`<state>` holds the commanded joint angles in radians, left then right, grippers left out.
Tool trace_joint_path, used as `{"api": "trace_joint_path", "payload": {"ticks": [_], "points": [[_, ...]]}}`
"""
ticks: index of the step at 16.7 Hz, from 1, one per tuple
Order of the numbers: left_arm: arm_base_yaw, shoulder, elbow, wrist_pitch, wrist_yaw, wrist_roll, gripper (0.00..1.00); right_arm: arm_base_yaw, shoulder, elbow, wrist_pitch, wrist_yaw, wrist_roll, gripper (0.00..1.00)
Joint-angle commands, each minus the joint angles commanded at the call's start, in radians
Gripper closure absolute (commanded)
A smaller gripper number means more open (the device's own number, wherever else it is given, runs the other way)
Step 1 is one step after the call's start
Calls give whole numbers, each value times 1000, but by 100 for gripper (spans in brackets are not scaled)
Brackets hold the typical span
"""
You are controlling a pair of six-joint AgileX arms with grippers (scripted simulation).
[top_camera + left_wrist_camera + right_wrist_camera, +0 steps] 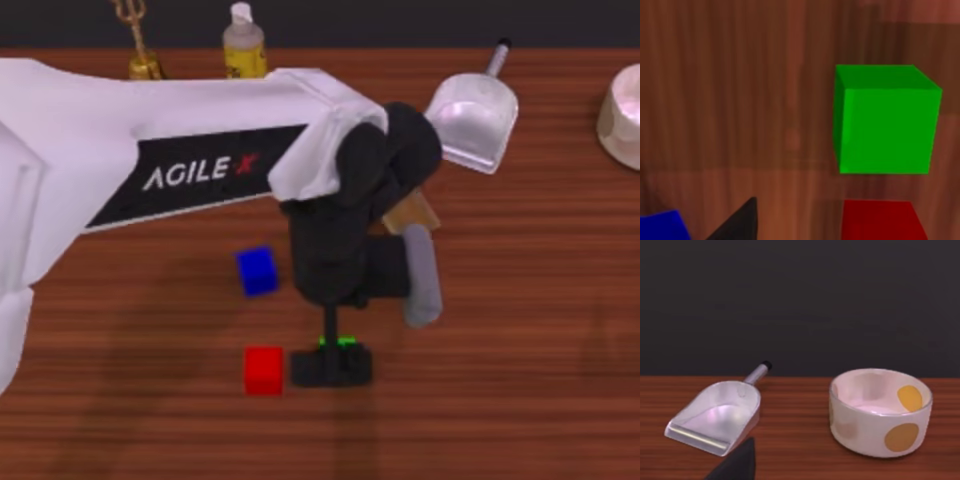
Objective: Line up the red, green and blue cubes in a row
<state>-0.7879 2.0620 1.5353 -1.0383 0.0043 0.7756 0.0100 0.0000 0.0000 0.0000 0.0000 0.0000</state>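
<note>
Currently: left gripper [332, 366] over the small matte green cube [885, 120], just beside the matching red cube [263, 370], forming a row; fingers open.

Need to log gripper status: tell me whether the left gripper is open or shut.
Open. The left gripper sits over the small green cube, beside the small red cube.

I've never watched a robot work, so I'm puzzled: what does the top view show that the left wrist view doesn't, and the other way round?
Only the top view shows the left arm, its hand low beside the red cube, plus a metal scoop, a bottle and a bowl. Only the left wrist view shows the green cube whole; from above it is a sliver. Both show the red, green and blue cubes on the wooden table.
</note>
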Motion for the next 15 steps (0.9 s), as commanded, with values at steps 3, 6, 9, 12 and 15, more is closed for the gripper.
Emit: {"api": "trace_joint_path", "payload": {"ticks": [3, 6, 9, 12, 15], "points": [[5, -31, 42, -64, -1, -1, 0, 0, 0, 0, 0, 0, 0, 0], [6, -32, 43, -65, -1, -1, 0, 0, 0, 0, 0, 0, 0, 0], [16, -16, 56, -66, -1, 1, 0, 0, 0, 0, 0, 0, 0, 0], [103, 44, 129, -83, -1, 10, 0, 0, 0, 0, 0, 0, 0, 0], [223, 122, 217, -108, 0, 22, 0, 0, 0, 0, 0, 0, 0, 0]]}}
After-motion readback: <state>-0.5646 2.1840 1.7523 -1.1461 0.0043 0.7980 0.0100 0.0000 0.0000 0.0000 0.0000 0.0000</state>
